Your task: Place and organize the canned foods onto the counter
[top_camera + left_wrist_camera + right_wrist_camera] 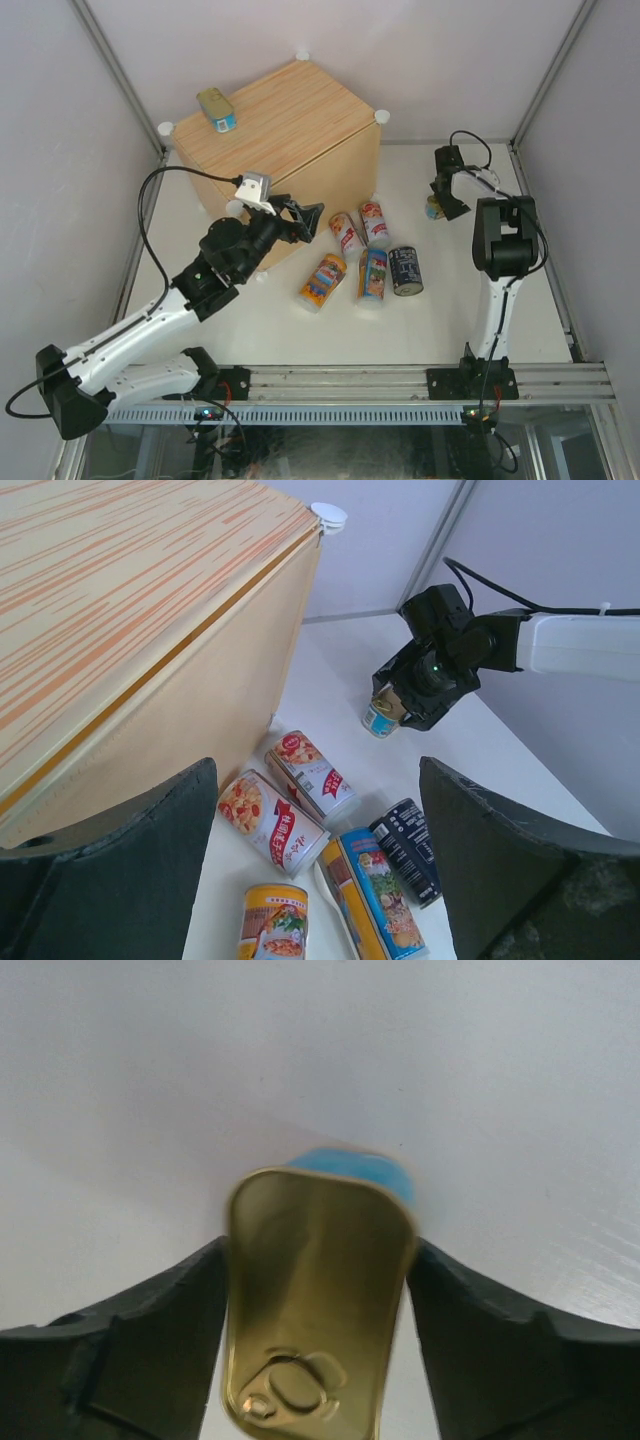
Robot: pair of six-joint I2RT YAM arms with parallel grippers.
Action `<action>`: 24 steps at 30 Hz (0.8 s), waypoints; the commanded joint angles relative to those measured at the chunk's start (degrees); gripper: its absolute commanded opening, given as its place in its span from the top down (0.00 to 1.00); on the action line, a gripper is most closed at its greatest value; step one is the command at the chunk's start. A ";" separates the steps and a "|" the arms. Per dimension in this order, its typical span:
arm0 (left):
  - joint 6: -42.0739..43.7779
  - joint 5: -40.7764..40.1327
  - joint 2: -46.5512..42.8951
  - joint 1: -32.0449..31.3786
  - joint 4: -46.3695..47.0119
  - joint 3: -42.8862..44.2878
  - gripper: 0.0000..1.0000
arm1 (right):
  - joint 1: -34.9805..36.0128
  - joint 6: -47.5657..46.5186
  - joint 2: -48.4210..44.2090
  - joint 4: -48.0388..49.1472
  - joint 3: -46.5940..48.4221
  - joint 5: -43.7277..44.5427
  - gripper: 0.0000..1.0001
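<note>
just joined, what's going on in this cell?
Two arms are moving cans onto the counter. A first tin already sits on top, near its left corner. The right gripper is closing on a second tin at the far right of the table, fingers against both its sides. The left gripper is open and empty by the counter's front, next to five cans lying on the table.

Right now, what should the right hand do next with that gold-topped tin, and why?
Probably lift it straight up: the right hand is closing on the gold-topped tin from both sides, low by the table, while the counter top, bearing another tin, stands well higher.
</note>
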 commanded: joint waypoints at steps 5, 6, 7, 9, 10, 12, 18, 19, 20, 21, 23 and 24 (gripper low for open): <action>1.54 -0.86 0.09 -0.29 4.00 -1.07 0.15 | -0.40 -4.80 0.32 2.63 0.72 -2.76 0.89; 1.40 -0.96 -0.02 -0.29 3.99 -1.22 0.14 | -0.25 -5.66 -0.45 3.46 -0.18 -3.30 0.95; 1.26 -1.02 -0.37 -0.29 3.92 -1.37 0.15 | -0.16 -6.59 -1.20 4.24 -1.03 -3.81 0.98; 0.84 -1.29 -1.06 -0.29 3.70 -1.56 0.15 | 0.36 -8.71 -2.92 6.03 -2.91 -4.62 1.00; 0.60 -1.49 -1.57 -0.29 3.27 -1.61 0.15 | 0.76 -9.92 -3.95 7.01 -3.93 -4.81 1.00; 0.18 -2.01 -2.58 -0.29 2.34 -1.48 0.15 | 1.79 -12.24 -6.34 8.92 -6.32 -4.91 1.00; -1.09 -4.52 -6.15 -0.29 -2.39 -0.48 0.15 | 7.09 -23.06 -20.48 21.52 -18.34 -4.84 1.00; -1.40 -5.09 -6.85 -0.29 -3.28 -0.18 0.15 | 8.09 -24.78 -22.75 22.60 -20.48 -4.69 1.00; -1.81 -5.79 -7.59 -0.29 -4.17 0.18 0.15 | 9.28 -26.38 -25.29 23.33 -21.93 -4.49 1.00; -2.27 -6.87 -8.27 -0.29 -5.22 0.60 0.15 | 10.41 -28.19 -27.81 23.89 -23.13 -4.16 1.00; -3.08 -8.47 -9.79 -0.29 -7.12 1.49 0.15 | 13.20 -32.08 -32.43 24.55 -25.28 -3.92 1.00; -3.51 -9.46 -10.60 -0.30 -8.04 2.03 0.16 | 14.59 -33.85 -34.74 24.45 -25.72 -4.17 1.00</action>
